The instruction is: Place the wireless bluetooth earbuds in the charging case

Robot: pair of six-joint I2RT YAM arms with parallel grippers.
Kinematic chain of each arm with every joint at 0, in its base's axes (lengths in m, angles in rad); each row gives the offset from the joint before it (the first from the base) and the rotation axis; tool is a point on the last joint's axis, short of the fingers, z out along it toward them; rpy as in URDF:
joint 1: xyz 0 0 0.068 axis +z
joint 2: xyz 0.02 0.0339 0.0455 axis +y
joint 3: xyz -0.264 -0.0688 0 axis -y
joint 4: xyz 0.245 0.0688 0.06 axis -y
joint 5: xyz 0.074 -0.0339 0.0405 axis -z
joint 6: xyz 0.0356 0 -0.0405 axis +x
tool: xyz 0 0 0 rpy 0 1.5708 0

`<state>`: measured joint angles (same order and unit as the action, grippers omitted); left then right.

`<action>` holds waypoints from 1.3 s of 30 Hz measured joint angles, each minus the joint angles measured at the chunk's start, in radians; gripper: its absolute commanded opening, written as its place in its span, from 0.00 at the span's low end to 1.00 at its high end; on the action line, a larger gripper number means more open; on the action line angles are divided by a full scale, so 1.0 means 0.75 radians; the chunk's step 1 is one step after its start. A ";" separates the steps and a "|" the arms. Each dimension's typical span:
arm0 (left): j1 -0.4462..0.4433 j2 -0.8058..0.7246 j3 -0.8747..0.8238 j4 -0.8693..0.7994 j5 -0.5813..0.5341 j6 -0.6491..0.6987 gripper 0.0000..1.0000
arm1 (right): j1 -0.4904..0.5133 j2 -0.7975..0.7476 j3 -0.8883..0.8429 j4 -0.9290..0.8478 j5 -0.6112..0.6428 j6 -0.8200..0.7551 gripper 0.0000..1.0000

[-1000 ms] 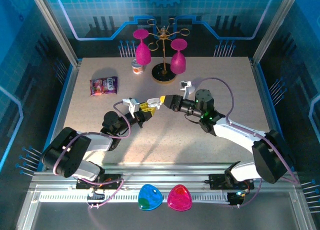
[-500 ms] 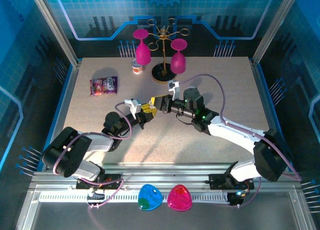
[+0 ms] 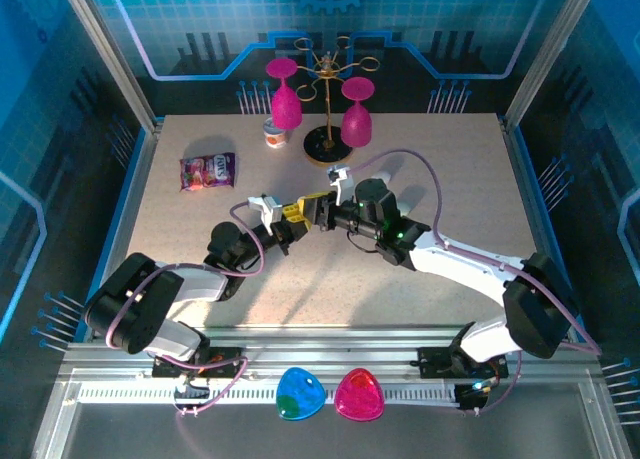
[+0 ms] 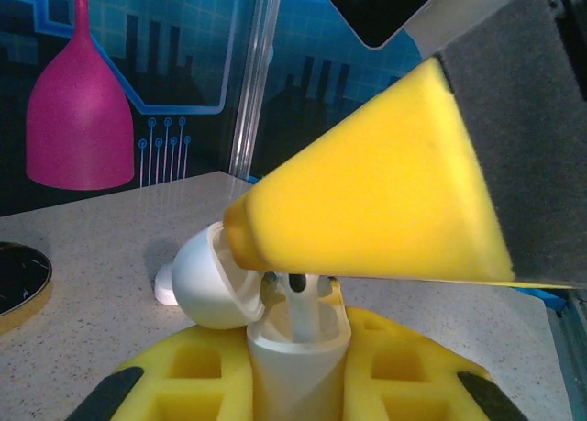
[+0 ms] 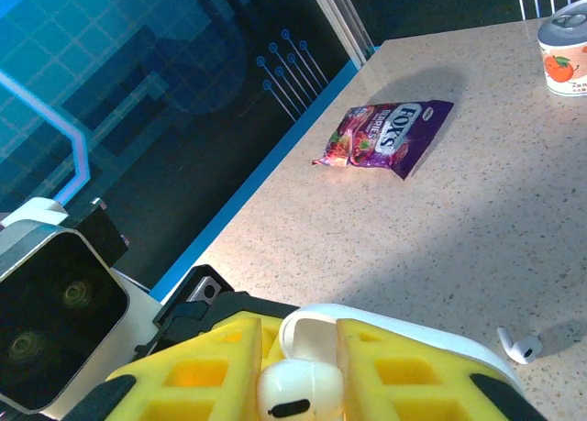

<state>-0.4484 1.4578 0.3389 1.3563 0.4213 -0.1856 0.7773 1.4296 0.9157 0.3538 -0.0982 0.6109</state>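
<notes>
My left end effector [image 4: 298,352] clamps the open charging case [image 4: 295,375] steady so its mouth faces my right end effector [image 5: 298,371], which pinches one earbud [image 5: 295,393] at that mouth; a second earbud [image 5: 520,346] lies on the worktop [image 5: 459,210].

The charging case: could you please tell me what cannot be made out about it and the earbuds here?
- Left wrist: the head of the earbud in the charging case is hidden by a yellow finger above; seating unclear.
- Right wrist: the held earbud is cut off by the bottom edge.
- Top external: the case is too small, covered where the left gripper and right gripper meet.
</notes>
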 measured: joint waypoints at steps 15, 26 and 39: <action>0.000 0.000 0.000 -0.021 -0.035 -0.035 0.06 | 0.028 0.018 -0.003 0.024 0.071 -0.009 0.29; 0.000 0.000 0.000 -0.027 -0.045 -0.035 0.06 | 0.037 -0.016 -0.048 0.017 0.156 -0.013 0.35; -0.001 0.000 0.000 -0.024 -0.043 -0.021 0.06 | 0.037 -0.044 -0.050 -0.005 0.141 -0.005 0.49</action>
<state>-0.4492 1.4578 0.3389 1.3380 0.3893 -0.2016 0.8047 1.3964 0.8783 0.3500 0.0078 0.6071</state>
